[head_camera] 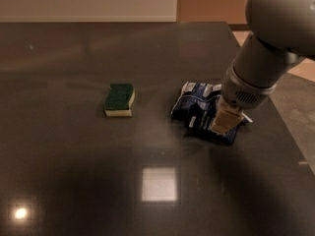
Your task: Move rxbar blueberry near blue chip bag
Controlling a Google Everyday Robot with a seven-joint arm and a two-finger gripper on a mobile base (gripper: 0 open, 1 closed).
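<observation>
The blue chip bag (196,107) lies wrinkled on the dark table, right of centre, with white patches and lettering. My gripper (224,123) hangs from the grey arm at the upper right and is down over the bag's right end. A flat dark navy strip (227,135) shows just under and below the gripper, tight against the bag; it looks like the rxbar blueberry, mostly hidden by the gripper. I cannot tell where the bar ends and the bag begins.
A green and yellow sponge (119,100) lies left of the bag. The dark glossy table (74,171) shows bright light reflections near the front. Its right edge runs close past the bag, with floor beyond.
</observation>
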